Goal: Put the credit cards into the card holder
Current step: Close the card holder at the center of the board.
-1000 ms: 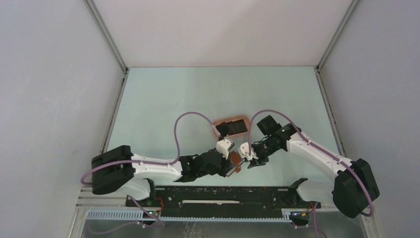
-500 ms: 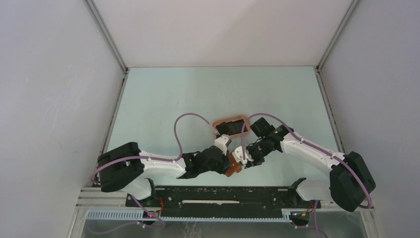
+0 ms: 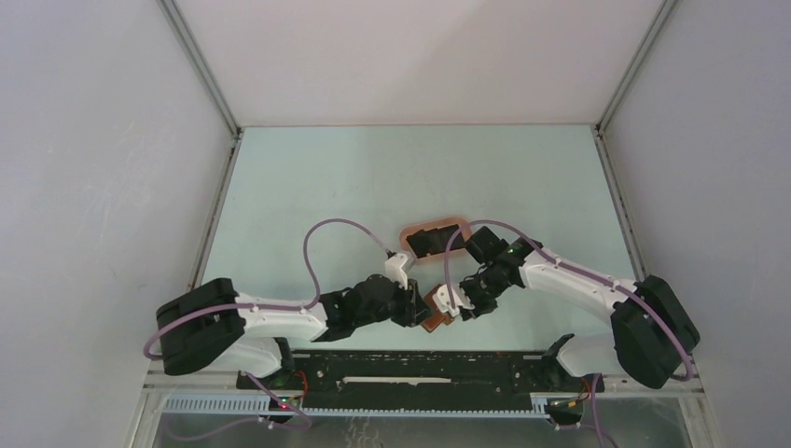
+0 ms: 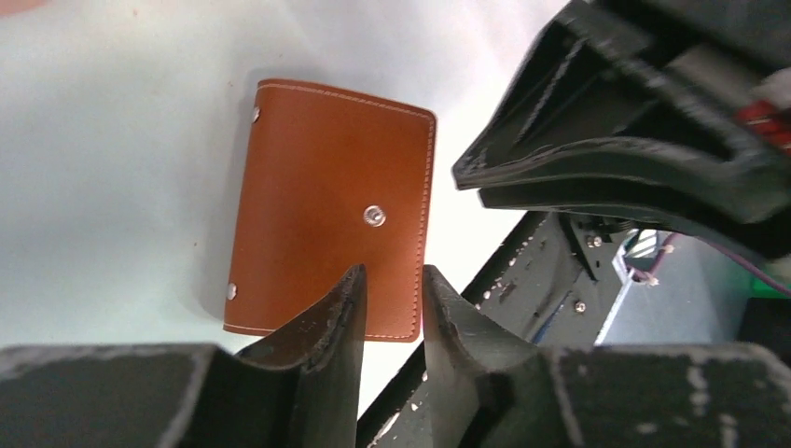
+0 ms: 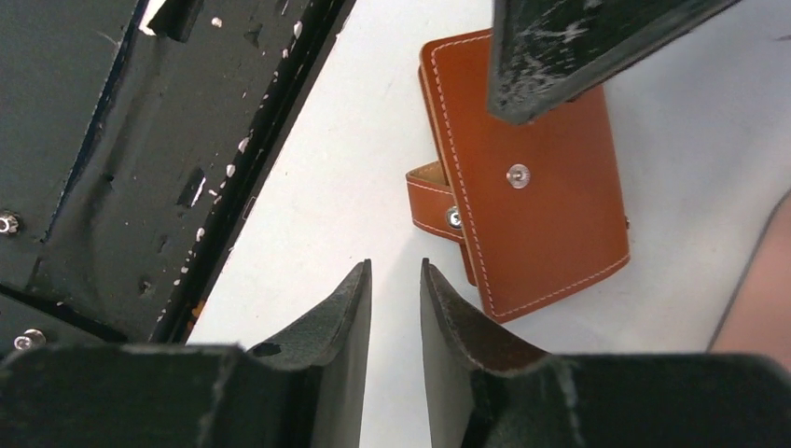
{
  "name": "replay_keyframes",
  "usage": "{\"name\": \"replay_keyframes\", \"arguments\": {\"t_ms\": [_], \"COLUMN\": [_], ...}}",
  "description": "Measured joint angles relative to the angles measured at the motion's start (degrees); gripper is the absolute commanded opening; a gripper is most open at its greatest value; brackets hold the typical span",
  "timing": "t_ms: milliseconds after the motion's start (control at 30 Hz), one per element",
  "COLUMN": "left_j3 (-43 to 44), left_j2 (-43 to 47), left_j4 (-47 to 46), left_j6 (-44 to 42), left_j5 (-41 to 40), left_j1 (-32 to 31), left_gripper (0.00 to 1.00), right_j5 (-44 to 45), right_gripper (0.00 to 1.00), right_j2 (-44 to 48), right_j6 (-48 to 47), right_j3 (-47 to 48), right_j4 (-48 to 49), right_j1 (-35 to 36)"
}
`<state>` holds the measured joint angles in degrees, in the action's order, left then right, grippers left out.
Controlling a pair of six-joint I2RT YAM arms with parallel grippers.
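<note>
The left claw (image 4: pixel 392 285) and right claw (image 5: pixel 395 275) are hovering narrowly parted, gripping nothing. The closed card holder (image 4: pixel 326 205) is lying on the worktop (image 4: pixel 112 140) just beneath and between them. Opening it seems to be the step in hand; next, one claw should be lifting the cover while the other is pinning the back.
</note>
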<state>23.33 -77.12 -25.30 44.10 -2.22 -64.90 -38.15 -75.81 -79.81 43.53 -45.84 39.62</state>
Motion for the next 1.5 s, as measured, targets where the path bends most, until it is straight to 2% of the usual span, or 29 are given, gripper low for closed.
{"name": "replay_keyframes", "arguments": {"t_ms": [233,467,800,1200,1500], "left_j3": [-0.5,-0.5,-1.2,-5.3,-5.8], "left_j2": [2.4,-0.7,0.3,4.1,4.5], "left_j4": [0.2,1.2,0.8,-1.2,-2.4], "left_j6": [-0.1,-0.1,0.1,1.1,1.5], "left_j5": [-1.2,-2.1,-2.9,-2.7,-1.7], "left_j1": [0.3,1.0,2.0,4.9,5.3], "left_gripper": [0.37,0.41,0.56,0.56,0.55], "right_j5": [4.0,8.0,9.3,8.2,8.1], "right_gripper": [0.36,0.46,0.52,0.56,0.53], "right_j2": [-2.6,-2.9,1.5,2.1,-1.0], "right_j6": [0.7,3.5,6.3,9.7,11.3], "right_j3": [-0.2,-1.7,-3.1,-3.1,-3.1], "right_j4": [1.0,5.5,9.6,12.8,13.4], "right_j1": [2.7,4.3,4.3,4.5,6.5]}}
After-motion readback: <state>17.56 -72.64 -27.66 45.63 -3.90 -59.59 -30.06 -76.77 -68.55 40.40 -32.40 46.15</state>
